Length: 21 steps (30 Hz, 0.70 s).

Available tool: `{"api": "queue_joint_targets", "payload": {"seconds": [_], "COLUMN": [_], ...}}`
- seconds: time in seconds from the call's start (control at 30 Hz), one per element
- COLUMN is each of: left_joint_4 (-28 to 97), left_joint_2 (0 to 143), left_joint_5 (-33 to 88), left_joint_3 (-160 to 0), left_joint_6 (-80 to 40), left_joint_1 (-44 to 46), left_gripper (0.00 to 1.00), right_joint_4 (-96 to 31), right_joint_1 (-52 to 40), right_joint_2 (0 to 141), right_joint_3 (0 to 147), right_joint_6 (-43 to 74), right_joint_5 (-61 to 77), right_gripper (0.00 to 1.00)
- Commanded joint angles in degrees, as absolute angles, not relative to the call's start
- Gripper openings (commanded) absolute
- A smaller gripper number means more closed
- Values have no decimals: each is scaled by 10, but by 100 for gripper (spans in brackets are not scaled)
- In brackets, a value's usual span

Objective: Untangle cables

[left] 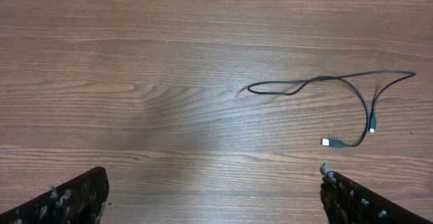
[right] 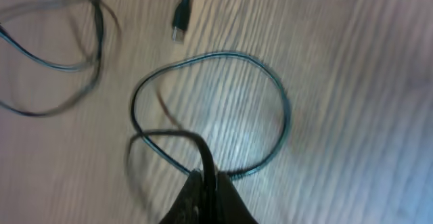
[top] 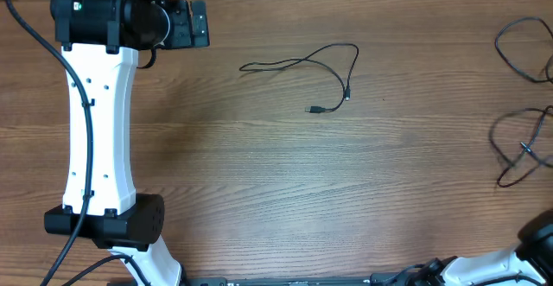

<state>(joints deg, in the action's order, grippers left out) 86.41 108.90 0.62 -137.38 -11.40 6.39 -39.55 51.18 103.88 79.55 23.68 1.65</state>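
**A:** What lies on the desk [top: 259, 174] in front of us?

**B:** From overhead we see brown wood with a fine straight grain. Near its middle is 1 thin black middle cable [top: 298, 60], lying in a slack open curve. Its 2 small plug ends sit close together.

**A:** And our left fingers [left: 74, 197]?

**B:** They are spread wide and hold nothing. They look dark and rough, flecked with pale specks, at the 2 lower corners of the left wrist view. The middle cable lies ahead and to the right, clear of them, and 1 plug has a silvery tip.

**A:** And the right side?

**B:** That view is blurred. Our right fingers [right: 210, 200] are pressed together into a narrow black wedge, pinching a looped cable [right: 287, 116]. Its round loop hangs above the wood beyond. Another wire [right: 101, 28] curls at upper left, with a dark plug [right: 179, 21] beside it.

**A:** Anything else?

**B:** From overhead we see tangled cables [top: 524, 148] in loose loops at the desk's right edge
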Motion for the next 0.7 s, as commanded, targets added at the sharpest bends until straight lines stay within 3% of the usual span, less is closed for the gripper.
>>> {"api": "queue_joint_targets", "payload": {"seconds": [0.0, 0.2, 0.67], "left_joint_4": [870, 866, 844], "left_joint_2": [1094, 1094, 1094], "left_joint_5": [0, 0, 0], "left_joint_3": [-1376, -1376, -1376], "left_joint_6": [-103, -103, -103], "left_joint_1": [68, 68, 68], "left_gripper": [100, 100, 100], "right_joint_4": [-331, -256, -156], "right_joint_1": [494, 507, 572], "right_joint_2": [1029, 1029, 1029], "right_joint_3": [725, 674, 697], "right_joint_6": [240, 240, 234], "right_joint_5": [-103, -199, -205], "right_gripper": [4, 4, 4]}}
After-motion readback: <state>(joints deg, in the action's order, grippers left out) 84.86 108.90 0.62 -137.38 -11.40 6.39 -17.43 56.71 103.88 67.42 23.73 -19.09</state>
